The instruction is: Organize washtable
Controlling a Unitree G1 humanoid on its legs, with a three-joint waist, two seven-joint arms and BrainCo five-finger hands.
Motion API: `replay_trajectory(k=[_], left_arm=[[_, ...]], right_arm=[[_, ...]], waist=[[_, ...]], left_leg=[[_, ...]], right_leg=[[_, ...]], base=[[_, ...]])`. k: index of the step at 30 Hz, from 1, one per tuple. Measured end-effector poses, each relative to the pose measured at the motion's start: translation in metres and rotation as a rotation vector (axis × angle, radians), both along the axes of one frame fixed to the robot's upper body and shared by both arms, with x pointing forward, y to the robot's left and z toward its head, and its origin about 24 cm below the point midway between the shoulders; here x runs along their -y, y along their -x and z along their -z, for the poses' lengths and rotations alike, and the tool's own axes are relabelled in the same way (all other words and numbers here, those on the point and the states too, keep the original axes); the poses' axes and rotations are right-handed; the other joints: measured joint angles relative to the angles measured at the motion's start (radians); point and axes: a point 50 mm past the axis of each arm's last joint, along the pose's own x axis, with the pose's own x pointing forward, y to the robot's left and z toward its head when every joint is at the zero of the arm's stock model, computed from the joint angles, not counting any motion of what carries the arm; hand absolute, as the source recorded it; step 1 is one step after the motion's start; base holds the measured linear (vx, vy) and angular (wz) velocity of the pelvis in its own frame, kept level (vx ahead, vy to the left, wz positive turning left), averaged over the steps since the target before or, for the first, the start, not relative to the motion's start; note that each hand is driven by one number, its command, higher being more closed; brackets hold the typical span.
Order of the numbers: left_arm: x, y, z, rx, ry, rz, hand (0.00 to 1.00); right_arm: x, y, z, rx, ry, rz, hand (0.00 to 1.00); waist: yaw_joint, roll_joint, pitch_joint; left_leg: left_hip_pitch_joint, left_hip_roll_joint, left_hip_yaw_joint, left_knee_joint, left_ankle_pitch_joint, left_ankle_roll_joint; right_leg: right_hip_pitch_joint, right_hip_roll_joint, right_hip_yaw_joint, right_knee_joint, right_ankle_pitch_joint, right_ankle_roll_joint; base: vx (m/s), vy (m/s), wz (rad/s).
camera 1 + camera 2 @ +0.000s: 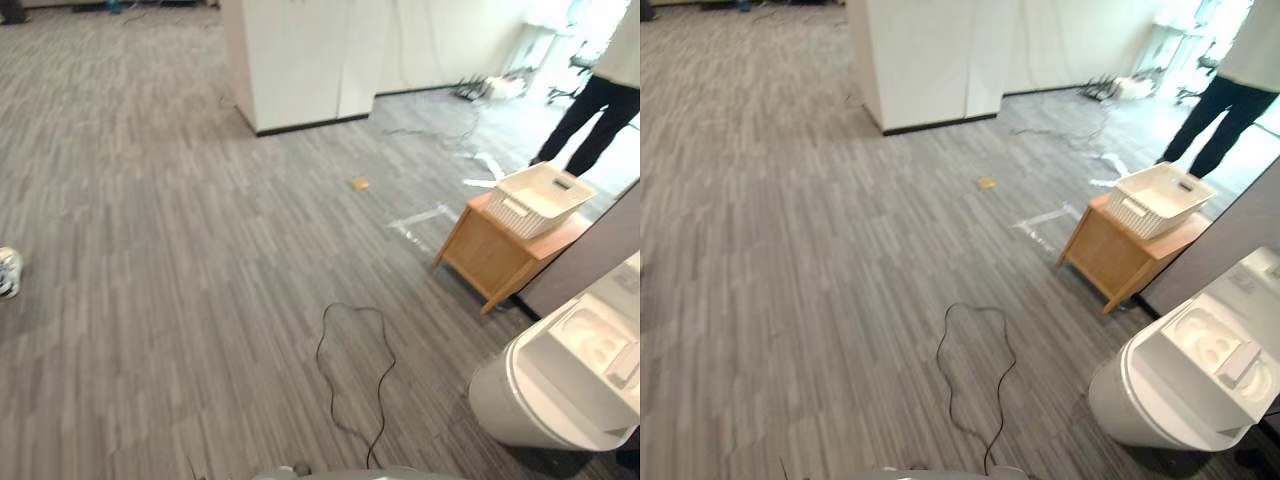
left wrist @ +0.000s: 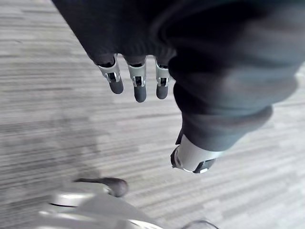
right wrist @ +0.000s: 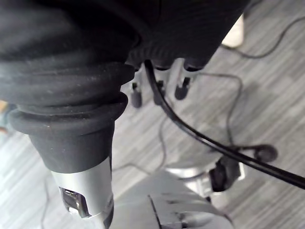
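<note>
A white rounded washbasin unit (image 1: 556, 372) stands at the lower right on grey carpet, with a small grey item (image 1: 1240, 362) lying in its basin. Beyond it a white slatted basket (image 1: 540, 197) rests on a low wooden side table (image 1: 490, 255). My left hand (image 2: 139, 86) hangs over bare carpet with straight fingers and holds nothing. My right hand (image 3: 183, 85) also hangs above the floor, fingers relaxed and empty. Both hands are far from the basin and the basket.
A grey partition (image 1: 592, 255) rises behind the side table. A white column (image 1: 300, 60) stands at the back. A person in dark trousers (image 1: 598, 112) is at the far right. A small tan piece (image 1: 359, 183) and tape marks (image 1: 420, 217) lie on the carpet.
</note>
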Motion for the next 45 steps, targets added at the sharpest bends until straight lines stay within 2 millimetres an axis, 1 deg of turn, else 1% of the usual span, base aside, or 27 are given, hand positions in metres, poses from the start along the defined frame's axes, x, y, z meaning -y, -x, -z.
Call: replay_trajectory(k=[3,5,7,9,11,12,13,16,18,20,22,23,24,26,27,28,29,30,31,33,34,35,36,37,41,42,45], left_arm=[[0.003,-0.021,-0.003,0.061,-0.002,0.028,0.0],[0.007,-0.032,-0.004,0.083,0.001,0.053,0.0],[0.01,-0.028,-0.002,0.073,0.009,0.056,0.0],[0.009,-0.022,-0.002,0.064,0.007,0.037,0.0],[0.007,-0.016,-0.002,0.06,0.003,0.002,0.0],[0.007,-0.01,-0.001,0.051,0.008,-0.041,0.0],[0.004,-0.004,0.0,0.041,0.006,-0.079,0.0],[0.007,0.0,0.001,0.029,0.018,-0.094,0.0],[0.003,-0.004,-0.001,0.048,0.007,-0.077,0.0],[0.011,-0.011,0.0,0.054,0.028,0.004,0.0],[0.017,-0.009,0.001,0.045,0.042,0.022,0.0],[0.023,-0.003,0.003,0.028,0.057,0.027,0.0],[0.023,0.002,0.004,0.014,0.059,0.026,0.0],[0.019,0.019,0.005,-0.033,0.052,0.015,0.0],[0.015,0.028,0.005,-0.061,0.047,0.011,0.0],[0.013,0.03,0.005,-0.072,0.045,0.011,0.0],[0.01,0.029,0.005,-0.074,0.038,0.015,0.0],[0.009,0.03,0.004,-0.074,0.034,0.016,0.0],[0.007,0.031,0.004,-0.083,0.03,0.029,0.0],[0.008,0.027,0.004,-0.083,0.033,0.06,0.0],[0.007,-0.003,0.002,-0.006,0.024,0.082,0.0],[0.008,-0.008,0.001,0.007,0.023,0.095,0.0],[0.007,-0.008,0.001,0.008,0.02,0.099,0.0],[0.007,-0.008,0.001,0.004,0.022,0.097,0.0],[0.018,-0.004,0.003,0.006,0.05,0.055,0.0],[0.009,-0.007,0.001,0.01,0.026,0.071,0.0],[0.01,-0.007,0.001,0.01,0.027,0.071,0.0]], right_arm=[[-0.004,-0.012,0.0,0.033,-0.006,-0.022,0.0],[-0.007,-0.013,0.0,0.029,-0.014,-0.043,0.0],[-0.01,-0.004,0.002,0.0,-0.027,-0.029,0.0],[-0.015,0.014,0.003,-0.044,-0.043,0.0,0.0],[-0.013,0.024,0.004,-0.068,-0.052,0.045,0.0],[-0.008,0.026,0.003,-0.061,-0.052,0.058,0.0],[-0.004,0.02,0.002,-0.045,-0.048,0.047,0.0],[-0.004,0.016,0.002,-0.047,-0.055,0.045,0.0],[-0.003,0.009,0.002,-0.043,-0.055,0.037,0.0],[0.008,0.002,0.0,-0.045,-0.025,-0.008,0.0],[0.016,-0.001,-0.002,-0.033,-0.002,-0.025,0.0],[0.021,-0.004,-0.004,-0.027,0.013,-0.043,0.0],[0.02,-0.005,-0.004,-0.026,0.013,-0.056,0.0],[0.012,-0.008,-0.002,-0.015,-0.008,-0.059,0.0],[0.002,-0.008,0.0,-0.012,-0.032,-0.057,0.0],[-0.003,-0.009,0.001,-0.008,-0.048,-0.055,0.0],[-0.006,-0.012,0.001,0.01,-0.055,-0.05,0.0],[-0.008,-0.014,0.001,0.02,-0.057,-0.049,0.0],[-0.009,-0.016,0.001,0.031,-0.059,-0.039,0.0],[-0.007,-0.018,0.0,0.036,-0.055,-0.042,0.0],[-0.009,-0.027,0.0,0.056,-0.056,-0.052,0.0],[-0.009,-0.027,0.0,0.055,-0.057,-0.054,0.0],[-0.011,-0.025,0.0,0.047,-0.063,-0.056,0.0],[-0.011,-0.024,0.001,0.045,-0.063,-0.056,0.0],[-0.002,-0.015,0.0,0.003,-0.037,-0.081,0.0],[-0.011,-0.016,0.002,0.006,-0.05,-0.113,0.0],[-0.011,-0.016,0.001,0.006,-0.05,-0.112,0.0]], waist=[[-0.021,0.014,0.0],[-0.045,0.037,0.011],[-0.055,0.033,0.013],[-0.054,0.022,0.007],[-0.049,0.031,-0.004],[-0.05,0.028,-0.016],[-0.045,0.053,-0.005],[-0.024,0.047,0.033],[-0.014,0.033,0.032],[0.008,0.039,0.034],[0.028,0.077,0.023],[0.044,0.103,0.014],[0.054,0.104,0.013],[0.069,0.076,-0.007],[0.075,0.046,-0.039],[0.075,0.037,-0.044],[0.067,0.025,-0.039],[0.056,0.019,-0.034],[0.039,0.012,-0.025],[0.027,0.034,-0.014],[0.0,0.031,-0.019],[-0.008,0.03,-0.02],[-0.014,0.024,-0.024],[-0.025,0.028,-0.024],[-0.021,0.063,-0.045],[-0.021,0.037,-0.005],[-0.021,0.037,-0.005]], left_leg=[[0.061,0.014,0.015,-0.021,-0.036,-0.007],[0.113,0.033,-0.002,-0.036,-0.07,-0.049],[0.179,0.026,-0.03,-0.035,-0.097,-0.094],[0.24,0.02,-0.078,0.022,-0.131,-0.142],[0.177,0.049,-0.112,0.235,-0.147,-0.157],[0.079,0.083,-0.128,0.473,-0.133,-0.142],[-0.015,0.143,-0.102,0.691,-0.073,-0.104],[-0.085,0.244,-0.013,0.848,-0.12,-0.036],[-0.147,0.237,-0.016,0.791,-0.15,-0.051],[-0.273,0.117,-0.049,0.335,-0.127,-0.106],[-0.353,0.101,-0.087,0.205,-0.065,-0.133],[-0.393,0.112,-0.112,0.154,-0.025,-0.119],[-0.4,0.113,-0.118,0.141,0.004,-0.104],[-0.385,0.098,-0.104,0.166,0.132,-0.056],[-0.36,0.065,-0.064,0.169,0.145,0.005],[-0.342,0.05,-0.058,0.154,0.134,0.013],[-0.29,0.028,-0.039,0.122,0.125,0.028],[-0.261,0.015,-0.035,0.111,0.115,0.042],[-0.176,-0.003,-0.02,0.098,0.089,0.064],[-0.062,-0.002,-0.01,0.054,0.05,0.063],[0.056,0.015,0.002,-0.018,0.029,0.039],[0.065,0.016,-0.002,-0.013,0.019,0.023],[0.076,0.009,-0.008,-0.006,0.006,0.004],[0.079,0.01,-0.02,0.006,-0.002,-0.007],[0.095,0.039,-0.059,0.067,-0.029,-0.046],[0.122,0.087,-0.125,-0.026,-0.05,-0.049],[0.122,0.087,-0.125,-0.026,-0.05,-0.05]], right_leg=[[-0.12,0.091,-0.018,-0.248,0.021,-0.015],[-0.156,0.173,-0.015,-0.58,0.209,-0.035],[-0.147,0.195,-0.008,-0.681,0.323,-0.039],[-0.123,0.186,-0.008,-0.643,0.384,-0.113],[-0.133,0.189,-0.007,-0.537,0.363,-0.146],[-0.109,0.192,-0.004,-0.535,0.314,-0.161],[-0.075,0.215,-0.01,-0.536,0.283,-0.183],[0.071,0.225,-0.016,-0.576,0.236,-0.214],[0.162,0.206,-0.019,-0.654,0.232,-0.215],[0.269,0.143,-0.027,-0.762,0.2,-0.172],[0.303,0.149,-0.027,-0.806,0.182,-0.143],[0.34,0.161,-0.02,-0.828,0.151,-0.099],[0.362,0.16,-0.013,-0.827,0.134,-0.084],[0.389,0.129,0.024,-0.784,0.061,-0.05],[0.345,0.085,0.074,-0.639,0.012,0.007],[0.288,0.076,0.103,-0.524,0.017,0.049],[0.2,0.059,0.152,-0.289,0.029,0.133],[0.164,0.051,0.16,-0.178,0.055,0.168],[0.102,0.014,0.127,0.0,0.063,0.101],[0.081,-0.016,0.046,0.015,0.022,0.024],[0.037,0.024,-0.043,-0.359,0.029,0.006],[0.038,0.05,-0.037,-0.506,0.111,-0.005],[0.044,0.066,-0.019,-0.613,0.273,-0.05],[0.053,0.069,-0.009,-0.615,0.334,-0.041],[0.187,0.08,-0.028,-0.784,0.37,-0.045],[0.24,0.146,-0.037,-0.933,0.459,-0.05],[0.24,0.146,-0.037,-0.933,0.459,-0.05]], base=[[0.4,0.055,-0.2],[0.54,0.049,0.21],[0.72,-0.005,0.49],[0.67,-0.117,0.74],[0.56,-0.165,0.45],[0.61,-0.139,0.1],[0.63,-0.125,0.08],[0.6,-0.133,0.09],[0.53,-0.063,0.28],[0.56,0.066,0.34],[0.34,0.163,0.02],[0.34,0.226,-0.21],[0.48,0.299,-0.38],[0.53,0.254,-0.48],[0.57,0.228,-0.48],[0.66,0.281,-0.46],[0.4,0.196,-0.19],[0.58,0.291,-0.15],[0.48,0.226,-0.16],[0.62,0.222,-0.28],[0.75,0.137,-0.22],[0.71,0.048,-0.1],[0.35,-0.037,0.09],[0.41,-0.042,0.06],[0.27,-0.026,0.07],[0.06,-0.003,0.07],[0.0,0.0,0.0]])
